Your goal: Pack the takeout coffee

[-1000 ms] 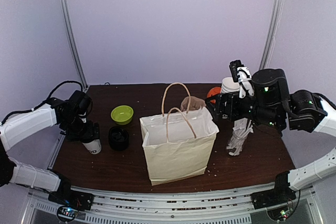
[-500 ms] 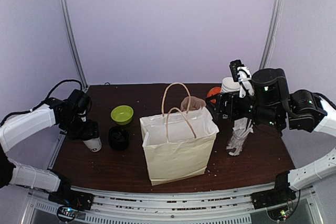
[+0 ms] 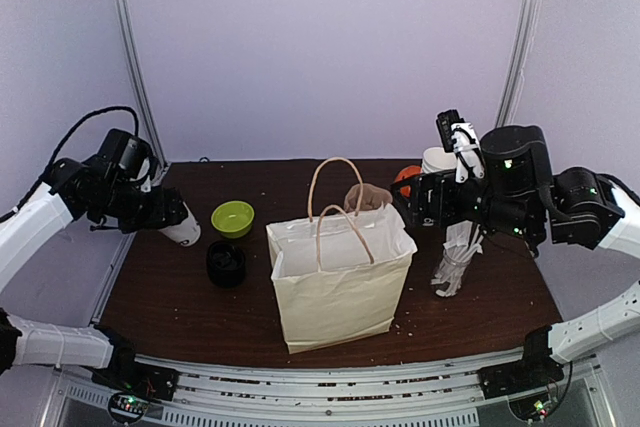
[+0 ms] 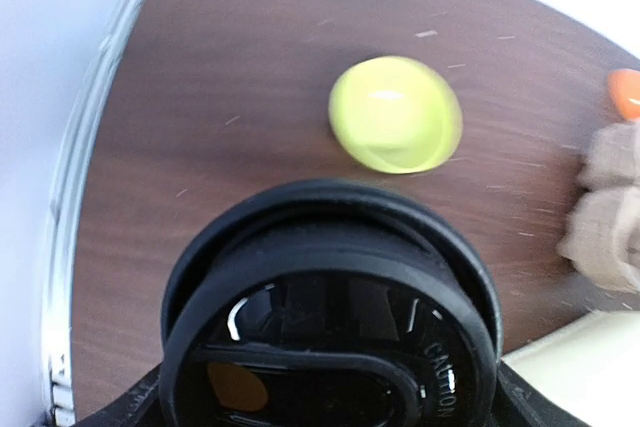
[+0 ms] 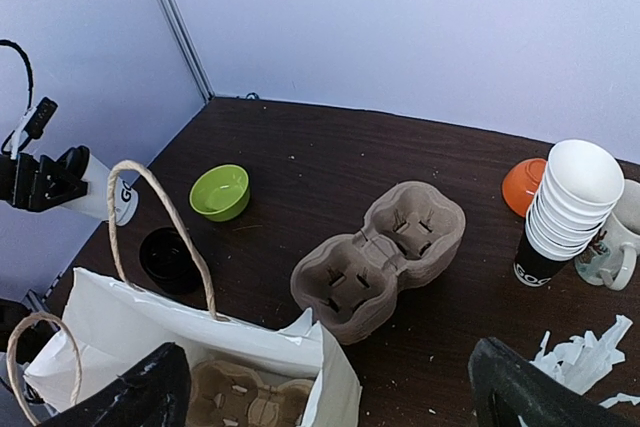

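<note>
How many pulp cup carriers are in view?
2. One carrier lies on the table beyond the paper bag; a second carrier sits inside the bag. More could be hidden deeper inside.

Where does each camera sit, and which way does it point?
Top external: high behind the robot, looking down on the table; left arm and right arm show.
Left wrist: on the left arm, looking down past the takeout coffee; fingers barely show.
Right wrist: on the right arm, looking across the paper bag; open fingers at bottom corners.
Shared: all see the green bowl.
</note>
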